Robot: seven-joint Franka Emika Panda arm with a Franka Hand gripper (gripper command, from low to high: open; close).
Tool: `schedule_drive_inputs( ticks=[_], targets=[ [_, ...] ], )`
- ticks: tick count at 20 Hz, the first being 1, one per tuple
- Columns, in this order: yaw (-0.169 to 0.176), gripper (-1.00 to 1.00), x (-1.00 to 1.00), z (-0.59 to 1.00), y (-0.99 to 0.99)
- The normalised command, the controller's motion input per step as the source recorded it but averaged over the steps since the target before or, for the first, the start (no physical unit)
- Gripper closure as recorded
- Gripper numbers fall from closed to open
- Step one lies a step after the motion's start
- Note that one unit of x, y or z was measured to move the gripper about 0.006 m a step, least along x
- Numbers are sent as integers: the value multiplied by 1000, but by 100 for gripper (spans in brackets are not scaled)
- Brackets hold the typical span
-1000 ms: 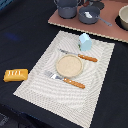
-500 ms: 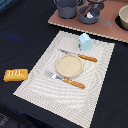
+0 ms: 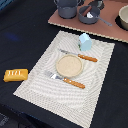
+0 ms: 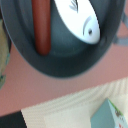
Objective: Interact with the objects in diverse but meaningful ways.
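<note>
mat (image 3: 95, 80) | plate (image 3: 69, 65) | fork (image 3: 66, 80) | knife (image 3: 79, 56) | pots (image 3: 68, 8)

On the mat (image 3: 95, 70) a plate (image 3: 69, 64) lies between knife (image 3: 80, 56) and fork (image 3: 66, 80); the carton (image 3: 85, 41) stands behind. The loaf (image 3: 15, 75) lies off the mat, at the exterior view's left. Sausage (image 4: 41, 26) lies in a pot (image 4: 65, 64).

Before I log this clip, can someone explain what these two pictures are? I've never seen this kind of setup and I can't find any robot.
One picture comes from a fixed camera looking down at a dark table; the other comes from a camera on the robot arm's wrist, so all that shows of the robot is a gripper finger at that picture's left edge.

On the table lies a striped beige placemat with a round tan plate, an orange-handled fork and knife, and a pale blue house-shaped carton. A yellow-orange bread loaf sits off the mat.

The wrist camera looks into a grey pot holding a reddish-brown sausage and a white fish-shaped piece. Nothing is visibly held.
</note>
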Motion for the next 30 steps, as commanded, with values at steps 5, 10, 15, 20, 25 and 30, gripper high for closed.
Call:
schedule_drive_inputs(
  ticks=[5,10,15,20,25,30],
  targets=[
    [0,-100,-327,-38,-921],
    [0,-100,-437,-36,-874],
    [0,-100,-482,-7,-833],
    [-4,-100,-526,-37,-739],
    [-2,-100,-546,-81,-733],
    [0,-100,-563,-92,-733]
  ],
)
